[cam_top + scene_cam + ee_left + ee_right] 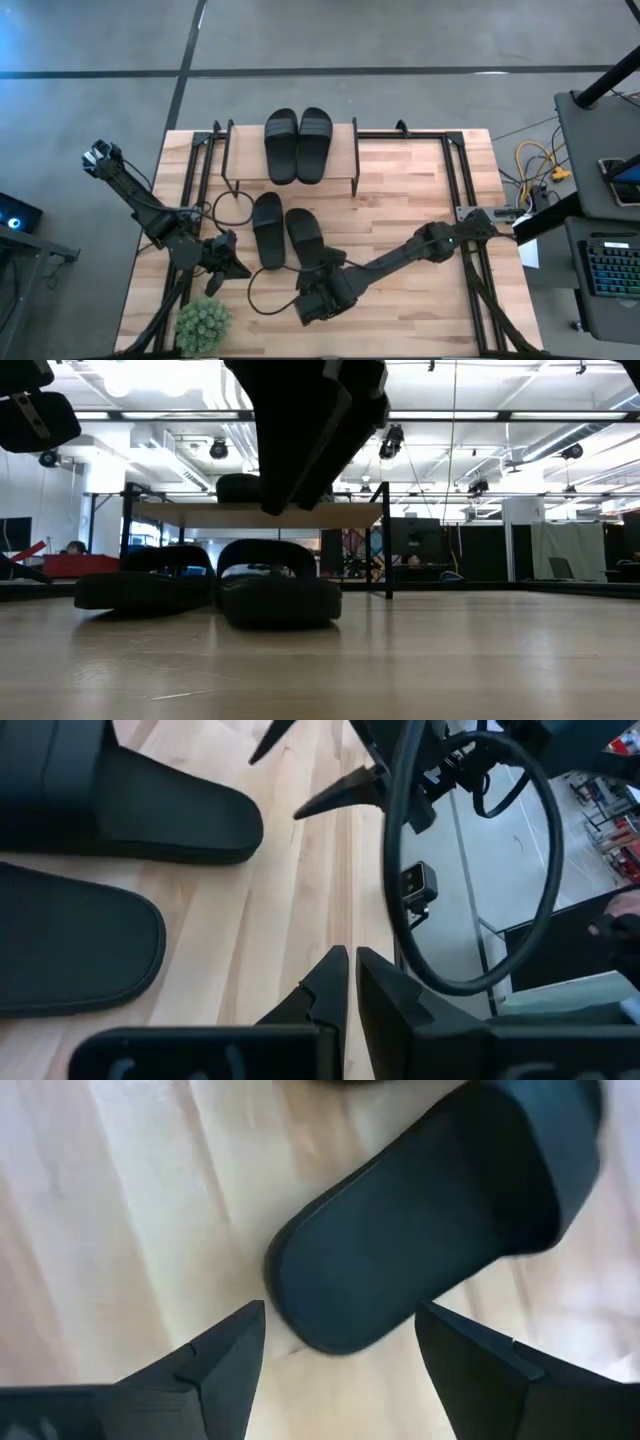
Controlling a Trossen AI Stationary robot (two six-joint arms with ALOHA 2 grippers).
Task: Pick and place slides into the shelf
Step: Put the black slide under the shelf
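Two black slides (298, 145) lie side by side on the shelf's (345, 160) light wood top, soles down. Two more rest flat on the table in front of it: a left one (267, 228) and a right one (305, 238). My right gripper (340, 1315) is open and hangs above the near end (400, 1250) of the right slide, one finger to each side, touching nothing. The low view shows this gripper (310, 430) well clear above that slide (280, 595). My left gripper (350, 960) is shut and waits just left of the left slide (70, 950).
A small green potted plant (203, 323) stands at the table's near left corner, close to my left arm. Black cable loops (265, 290) hang above the table near the shelf's left leg (232, 208) and before my right wrist. Bare wood stretches to the right (420, 190).
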